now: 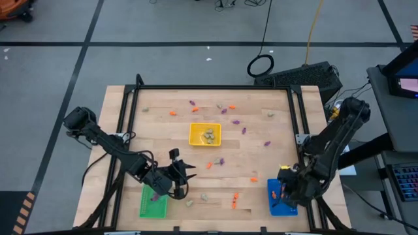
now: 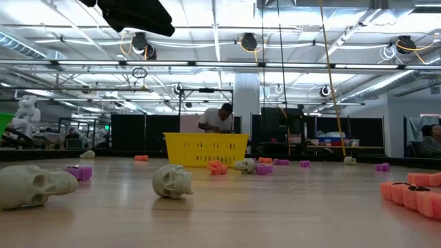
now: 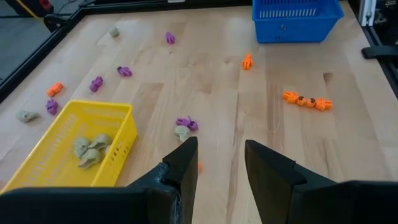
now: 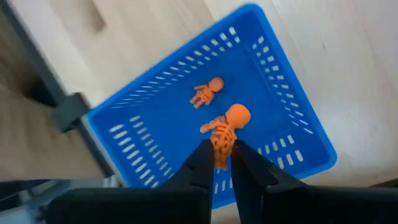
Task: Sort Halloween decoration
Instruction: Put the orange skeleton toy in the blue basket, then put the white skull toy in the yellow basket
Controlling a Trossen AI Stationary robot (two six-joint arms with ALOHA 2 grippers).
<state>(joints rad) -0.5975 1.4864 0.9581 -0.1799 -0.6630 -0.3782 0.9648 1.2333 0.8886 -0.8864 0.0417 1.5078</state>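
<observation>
right gripper [image 4: 222, 163] clenched on an orange skeleton [image 4: 225, 127] above the blue tray [image 4: 155, 130]; left gripper [image 3: 221, 163] released, empty, beside the green tray [image 1: 153, 206]

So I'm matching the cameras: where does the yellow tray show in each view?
High view: yellow tray, table centre, pale skulls inside.
Low view: mid-picture, far across the table.
Left wrist view: lower left, skulls inside.
Right wrist view: not in it.
Shared landmark: blue tray.
</observation>
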